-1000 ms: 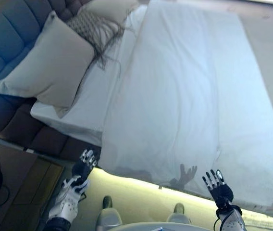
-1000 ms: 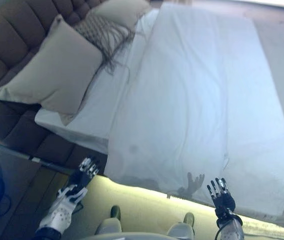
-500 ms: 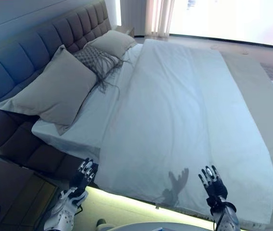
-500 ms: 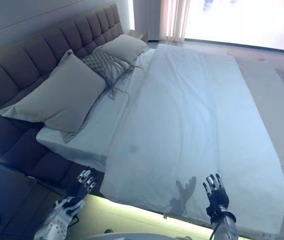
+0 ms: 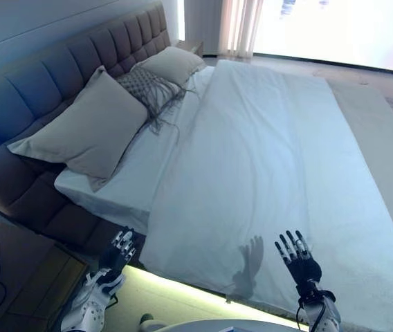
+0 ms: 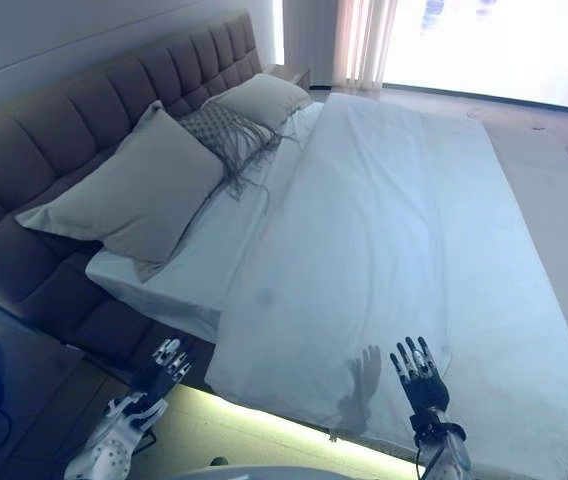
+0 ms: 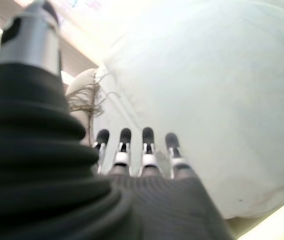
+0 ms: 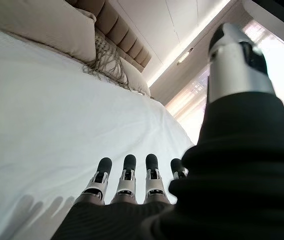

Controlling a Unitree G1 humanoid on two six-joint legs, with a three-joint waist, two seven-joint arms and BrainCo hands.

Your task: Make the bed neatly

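Right hand (image 5: 299,261) is hovering with fingers (image 8: 126,176) straight and spread apart, holding nothing, just over the near edge of the bed, above the white smooth duvet (image 5: 279,159). Its palm is facing towards the camera and its shadow is falling on the duvet just beside it. Left hand (image 5: 117,249) is hanging with fingers (image 7: 123,148) straight and slightly apart, gripping nothing, off the bed's near edge by the duvet's near corner on the headboard side, apart from the cloth.

The duvet is lying flat across most of the bed, its top edge stopping short of the pillows, leaving a strip of white fitted sheet (image 5: 131,173) showing. A beige band of cover (image 5: 383,149) is running along the foot side of the bed.

A large beige square pillow (image 5: 86,131) is leaning against the grey-brown tufted padded headboard (image 5: 37,90) at the near corner. A grey knitted cushion with long fringe (image 5: 148,86) is lying next to it, and another beige pillow (image 5: 172,63) is sitting towards the far corner. A lit strip (image 5: 183,294) is glowing under the bed's near edge.
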